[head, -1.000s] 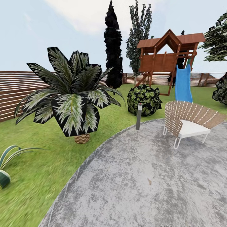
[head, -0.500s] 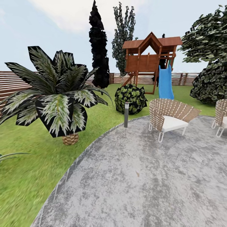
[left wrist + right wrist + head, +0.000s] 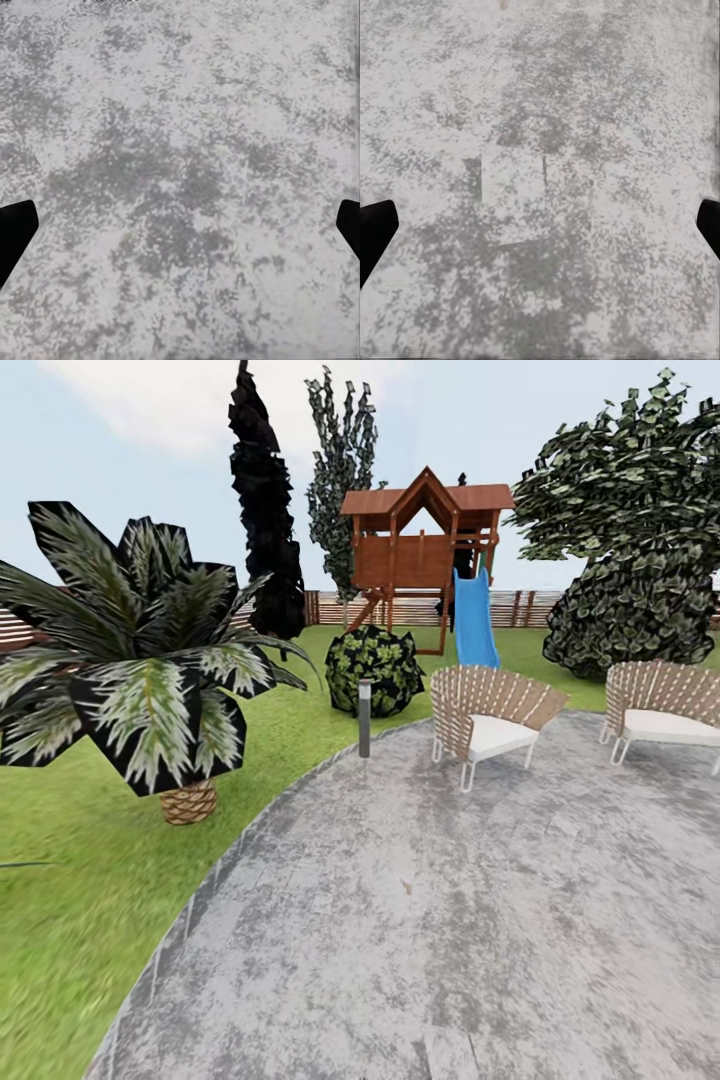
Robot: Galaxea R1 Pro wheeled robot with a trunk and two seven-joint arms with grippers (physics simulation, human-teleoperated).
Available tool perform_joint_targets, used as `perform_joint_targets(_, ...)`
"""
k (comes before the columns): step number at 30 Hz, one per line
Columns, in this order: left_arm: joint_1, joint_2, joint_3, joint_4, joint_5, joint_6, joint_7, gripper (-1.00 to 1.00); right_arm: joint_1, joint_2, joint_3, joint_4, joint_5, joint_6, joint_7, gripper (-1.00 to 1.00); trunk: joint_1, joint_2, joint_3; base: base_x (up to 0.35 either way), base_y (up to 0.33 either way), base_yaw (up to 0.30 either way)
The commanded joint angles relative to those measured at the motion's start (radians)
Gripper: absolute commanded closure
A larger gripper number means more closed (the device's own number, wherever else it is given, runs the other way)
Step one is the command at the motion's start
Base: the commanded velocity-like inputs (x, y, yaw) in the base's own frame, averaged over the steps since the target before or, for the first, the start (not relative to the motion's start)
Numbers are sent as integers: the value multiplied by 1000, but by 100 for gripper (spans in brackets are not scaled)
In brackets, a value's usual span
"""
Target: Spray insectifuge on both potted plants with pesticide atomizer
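The pesticide atomizer and the potted plants are out of view. The head view looks over the garden: green lawn (image 3: 70, 920) on the left and grey mottled paving (image 3: 450, 920) spreading ahead and to the right. In the left wrist view my left gripper (image 3: 180, 232) hangs open over bare paving, with its black fingertips (image 3: 11, 234) at the picture's two edges and nothing between them. My right gripper (image 3: 540, 232) is open in the same way above the paving, and it holds nothing.
A big palm (image 3: 140, 660) stands on the lawn at the left. A grey bollard lamp (image 3: 365, 718) and a round bush (image 3: 375, 670) mark the paving's far edge. Two woven chairs (image 3: 490, 720) (image 3: 665, 710) sit on the paving's far right, before a wooden playhouse (image 3: 420, 555) and slat fence (image 3: 520, 608).
The whole head view has slid to the left, so the camera has turned right. A second chair and a large tree have come in at the right; the striped plant has left at the left.
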Motion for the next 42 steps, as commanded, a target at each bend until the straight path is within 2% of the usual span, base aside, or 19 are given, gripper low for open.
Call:
perform_joint_targets(1, 0, 0, 0, 0, 0, -3, 0, -100, -1, 0, -1, 1, 0, -3, 0, -100, 0, -1, -2, -22, 93, -272)
perform_joint_targets(9, 0, 0, -2, -1, -5, -4, 0, -100, -1, -1, -4, 0, 0, -3, -2, -100, 0, -1, -7, -6, 23, -272)
perform_joint_targets(16, 0, 0, 0, -1, -2, -4, 0, -100, -1, -1, -49, -1, 0, -3, -1, -100, 0, -1, -11, 0, 1, -272)
perform_joint_targets(21, 0, 0, 0, -1, -2, -4, 0, -100, -1, -1, -59, -1, 0, -3, 0, -100, 0, -1, -15, 0, 0, -272)
perform_joint_targets(42, 0, 0, 0, 0, 0, -3, 0, -100, -1, 5, -57, 0, 0, -3, 1, -100, 80, -148, -99, 0, 0, -254)
